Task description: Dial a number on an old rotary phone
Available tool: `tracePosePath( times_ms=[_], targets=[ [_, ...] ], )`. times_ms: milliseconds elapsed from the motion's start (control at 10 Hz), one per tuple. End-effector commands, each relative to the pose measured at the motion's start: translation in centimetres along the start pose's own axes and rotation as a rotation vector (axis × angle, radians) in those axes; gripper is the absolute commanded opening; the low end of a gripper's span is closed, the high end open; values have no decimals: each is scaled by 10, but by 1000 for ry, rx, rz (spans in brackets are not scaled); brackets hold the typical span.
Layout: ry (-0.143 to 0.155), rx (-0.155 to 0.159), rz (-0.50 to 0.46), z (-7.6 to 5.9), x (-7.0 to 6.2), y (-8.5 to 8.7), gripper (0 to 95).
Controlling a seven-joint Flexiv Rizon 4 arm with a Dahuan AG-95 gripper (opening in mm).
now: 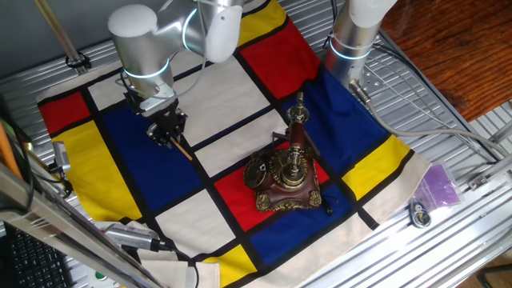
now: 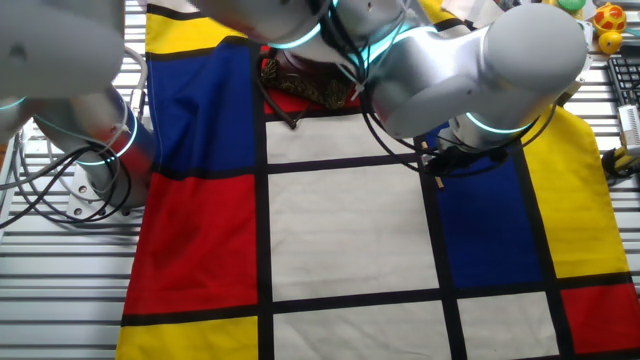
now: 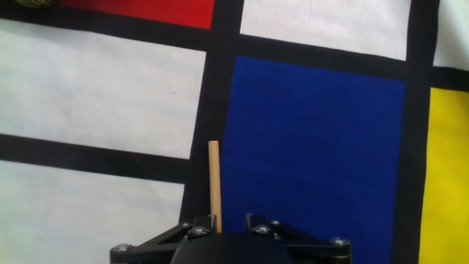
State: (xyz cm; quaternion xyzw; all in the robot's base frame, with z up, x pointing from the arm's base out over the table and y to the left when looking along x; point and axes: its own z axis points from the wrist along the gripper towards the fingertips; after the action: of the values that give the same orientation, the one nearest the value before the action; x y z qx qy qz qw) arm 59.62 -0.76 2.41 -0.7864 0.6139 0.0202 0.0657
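Observation:
The old rotary phone [image 1: 286, 174] stands on the red square of the checkered cloth, with its brass-and-black handset [image 1: 297, 120] upright behind the dark dial [image 1: 258, 172]. My gripper [image 1: 166, 130] hovers over the blue square, well to the left of the phone, shut on a thin wooden stick [image 1: 183, 150] that points sideways over the cloth. In the hand view the stick [image 3: 215, 183] juts out from my gripper [image 3: 231, 220] over a black stripe beside the blue square. In the other fixed view the phone [image 2: 308, 88] is mostly hidden behind my arm.
A second arm's silver base [image 1: 352, 40] stands at the back right by the cloth's edge. A purple bag [image 1: 438, 186] and a small round object [image 1: 419, 214] lie on the metal table at the right. Cables run along the left side [image 2: 60, 185].

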Motion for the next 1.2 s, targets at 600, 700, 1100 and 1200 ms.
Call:
tracePosePath(
  times_ms=[600,700,1100,1200],
  targets=[
    [-5,1,1,5,0,2,190],
    [-6,-2,-1,5,0,2,190],
    [-8,-12,1,7,0,5,190],
    [-8,-13,-1,7,1,5,190]
  ],
)
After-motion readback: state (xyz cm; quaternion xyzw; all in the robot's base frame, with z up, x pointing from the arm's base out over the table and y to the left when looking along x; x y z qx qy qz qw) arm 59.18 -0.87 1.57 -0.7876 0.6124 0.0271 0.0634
